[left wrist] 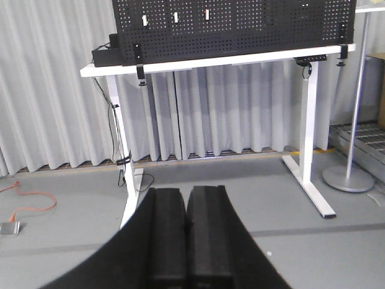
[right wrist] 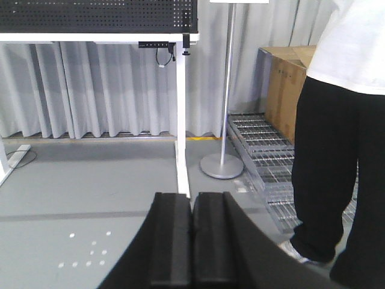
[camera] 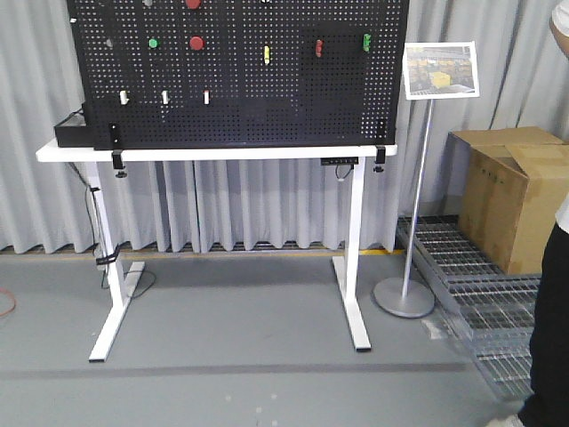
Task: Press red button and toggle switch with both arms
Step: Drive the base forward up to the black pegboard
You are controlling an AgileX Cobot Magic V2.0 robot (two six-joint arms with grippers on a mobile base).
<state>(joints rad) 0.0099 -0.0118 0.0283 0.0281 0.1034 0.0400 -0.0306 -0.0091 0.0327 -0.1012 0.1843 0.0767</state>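
Red button (camera: 196,43) upper left on upright black pegboard (camera: 267,107), face pointing outward, pale toggle switch (camera: 108,40) left of it, lever direction unreadable, left gripper (left wrist: 187,201) and right gripper (right wrist: 192,205) both pressed together, well apart from the board

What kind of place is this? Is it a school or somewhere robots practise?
Probably a robot test lab, not a school. A black pegboard on a white table holds practice controls like a red button, grey curtains screen the space, and a cardboard box stands nearby.
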